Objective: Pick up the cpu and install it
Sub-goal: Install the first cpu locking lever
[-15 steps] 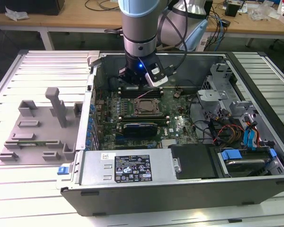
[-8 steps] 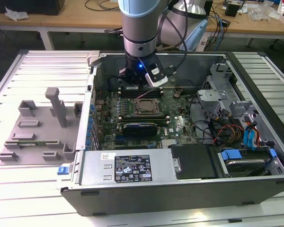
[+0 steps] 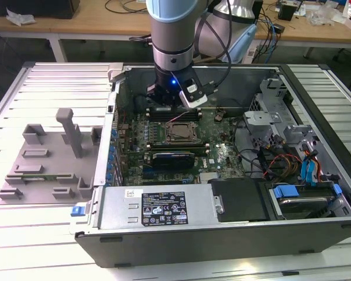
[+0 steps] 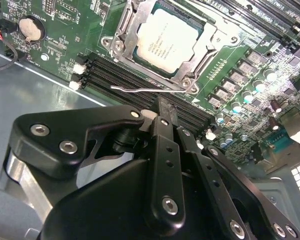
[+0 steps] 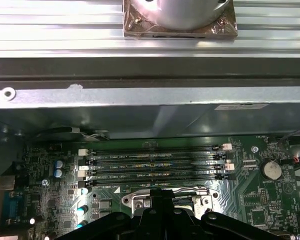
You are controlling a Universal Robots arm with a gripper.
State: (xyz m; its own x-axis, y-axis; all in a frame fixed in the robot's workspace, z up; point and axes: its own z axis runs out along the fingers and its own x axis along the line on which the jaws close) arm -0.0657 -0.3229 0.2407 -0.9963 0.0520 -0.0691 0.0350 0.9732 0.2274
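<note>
The cpu (image 4: pixel 165 42) lies flat in its socket on the green motherboard (image 4: pixel 65 50), silvery top facing up, with the socket's metal frame (image 4: pixel 121 31) around its edges. A thin wire lever (image 4: pixel 140 90) runs along one side of the frame, between the socket and a row of black memory slots (image 4: pixel 115 75).

The hand (image 4: pixel 162 106) hangs over those memory slots just beside the socket, apart from the cpu. Its two black fingers (image 4: pixel 165 125) are pressed together with nothing between them. In the first wrist view the hand (image 5: pixel 162 192) sits in front of the socket, with the memory slots beyond it.

In the exterior view the arm (image 3: pixel 172 35) reaches down into an open computer case (image 3: pixel 164 234) that lies on a slatted metal bench (image 3: pixel 52 82). A grey tray (image 3: pixel 47 164) rests on the exterior view's left.
</note>
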